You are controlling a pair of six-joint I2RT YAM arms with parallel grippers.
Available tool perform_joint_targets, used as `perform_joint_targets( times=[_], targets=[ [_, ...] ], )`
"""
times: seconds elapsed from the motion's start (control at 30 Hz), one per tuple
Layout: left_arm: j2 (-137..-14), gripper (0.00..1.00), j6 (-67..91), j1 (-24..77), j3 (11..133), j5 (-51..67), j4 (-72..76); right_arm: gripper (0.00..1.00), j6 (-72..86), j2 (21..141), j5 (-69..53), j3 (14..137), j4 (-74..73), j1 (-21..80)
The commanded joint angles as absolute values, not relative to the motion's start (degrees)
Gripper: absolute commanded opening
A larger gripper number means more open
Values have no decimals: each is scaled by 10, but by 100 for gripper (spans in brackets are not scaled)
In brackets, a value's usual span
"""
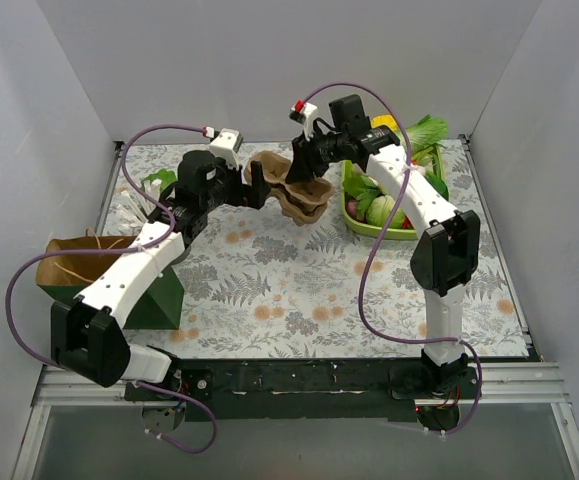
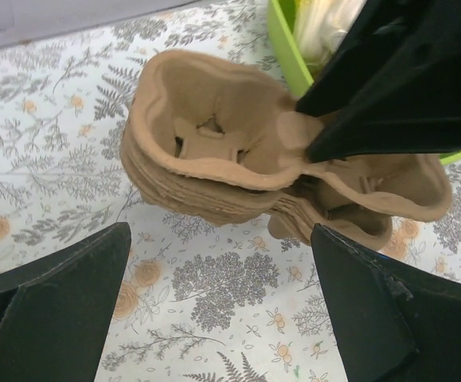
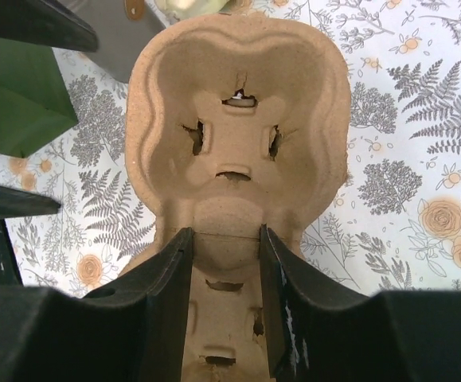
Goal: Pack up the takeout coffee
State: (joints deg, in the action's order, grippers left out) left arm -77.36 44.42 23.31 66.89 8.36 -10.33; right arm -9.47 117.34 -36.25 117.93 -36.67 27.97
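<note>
Pinching stacked cardboard carriers (image 3: pixel 238 151), right hand (image 3: pixel 225 239), green tray (image 1: pixel 369 230) holding vegetables (image 1: pixel 384 208)

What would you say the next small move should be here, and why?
Probably lift the right gripper slightly, straight up. It is closed on the middle bridge of the top carrier, which sits nested on the stack; the left gripper hangs open beside it, so a small lift tests whether one comes free.

Takeout coffee cup not discernible in any of three views; state, pose, position cannot be told.
</note>
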Motion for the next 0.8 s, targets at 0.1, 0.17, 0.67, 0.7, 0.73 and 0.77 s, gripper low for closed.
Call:
perform_joint_targets(
  times=[0.1, 0.17, 0.67, 0.7, 0.73, 0.77],
  targets=[
    [-805, 98, 518, 229, 687, 47, -111, 1, -56, 1129, -423, 1151, -309, 252],
    [-809, 98, 523, 229, 682, 45, -113, 1, -48, 1129, -458, 1137, -308, 246],
    [-858, 98, 602, 227, 677, 62, -84, 1, -4, 1120, -482, 1122, -278, 244],
    [-864, 98, 612, 224, 678, 62, -82, 1, -4, 1117, -482, 1119, -279, 244],
    [-868, 98, 615, 222, 682, 62, -81, 1, -4, 1116, -483, 1119, -279, 244],
    [-879, 98, 618, 221, 684, 55, -81, 1, -4, 1115, -483, 1117, -280, 244]
  ],
)
